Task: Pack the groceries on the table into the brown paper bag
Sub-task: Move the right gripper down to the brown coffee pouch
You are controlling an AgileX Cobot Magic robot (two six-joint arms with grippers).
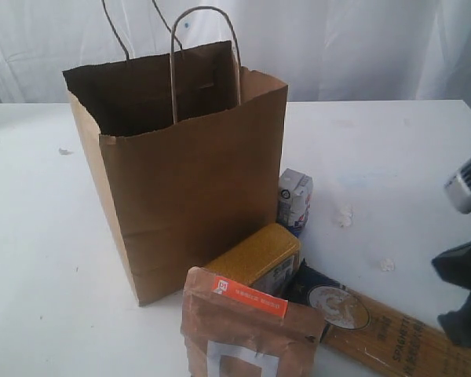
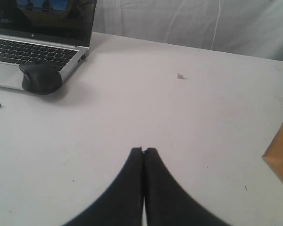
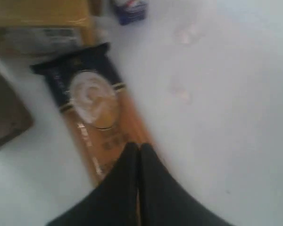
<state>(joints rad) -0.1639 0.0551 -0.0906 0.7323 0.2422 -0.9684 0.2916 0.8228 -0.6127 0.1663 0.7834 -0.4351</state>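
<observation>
The brown paper bag point(image 1: 180, 173) stands open on the white table point(image 1: 392, 157), and one corner of the bag point(image 2: 280, 157) shows in the left wrist view. In front of it are the brown pouch with orange label point(image 1: 247, 330), the yellow-grain bottle point(image 1: 255, 258) lying on its side, the small white-blue carton point(image 1: 295, 200) and the long spaghetti pack point(image 1: 392, 330). My right gripper point(image 3: 138, 147) is shut and empty high above the spaghetti pack point(image 3: 96, 117); in the exterior view it shows dark at the right edge point(image 1: 463, 302). My left gripper point(image 2: 144, 150) is shut over bare table. Jar and can are out of view.
A laptop point(image 2: 35, 40) and a black mouse point(image 2: 41, 77) sit on the table far from the left gripper. Small paper scraps point(image 1: 344, 216) lie right of the carton. A white curtain hangs behind the table.
</observation>
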